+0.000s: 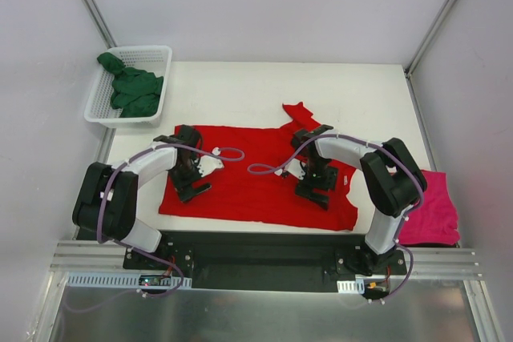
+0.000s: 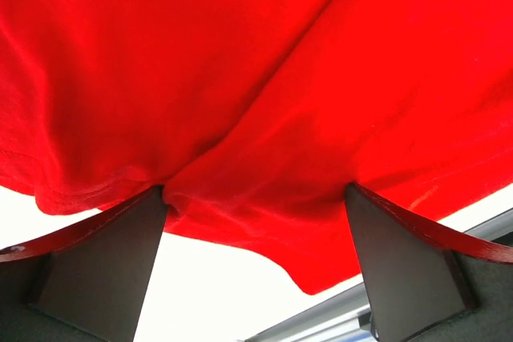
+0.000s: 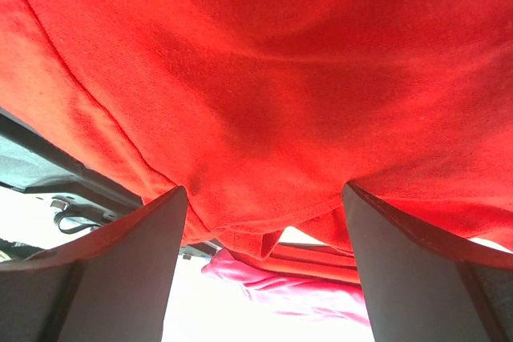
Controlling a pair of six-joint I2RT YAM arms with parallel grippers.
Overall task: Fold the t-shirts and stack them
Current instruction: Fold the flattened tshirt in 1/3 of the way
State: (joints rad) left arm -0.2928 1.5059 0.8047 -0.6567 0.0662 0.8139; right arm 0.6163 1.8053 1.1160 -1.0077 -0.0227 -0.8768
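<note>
While both sets of jaws stand wide apart, we see red cloth sagging between the fingers (image 2: 112, 254) of the left gripper (image 1: 192, 184) and the fingers (image 3: 401, 262) of the right gripper (image 1: 314, 190). Neither is clamped on the cloth yet. Both sit low on the red t-shirt (image 1: 248, 174), which lies spread at the lower middle of the top view, on the near part of the desk (image 1: 240, 86).

We judge the main risk to be an uneven pinch. If one gripper bites a bunched ridge or a single layer, the fold will come out skewed or the cloth will slip free. The shirt's near edge also lies close to the desk's front edge, so a drag toward the bottom of the frame could spill it over.

Its long axis runs left to right. A sleeve (image 1: 300, 111) sticks up at the upper right, so we take the shoulders to point right. The collar is hidden.

The pink t-shirt (image 1: 433, 214) lies at the lower right. The green t-shirt (image 1: 132, 90) sits in the basket (image 1: 156, 50) at the upper left.
</note>
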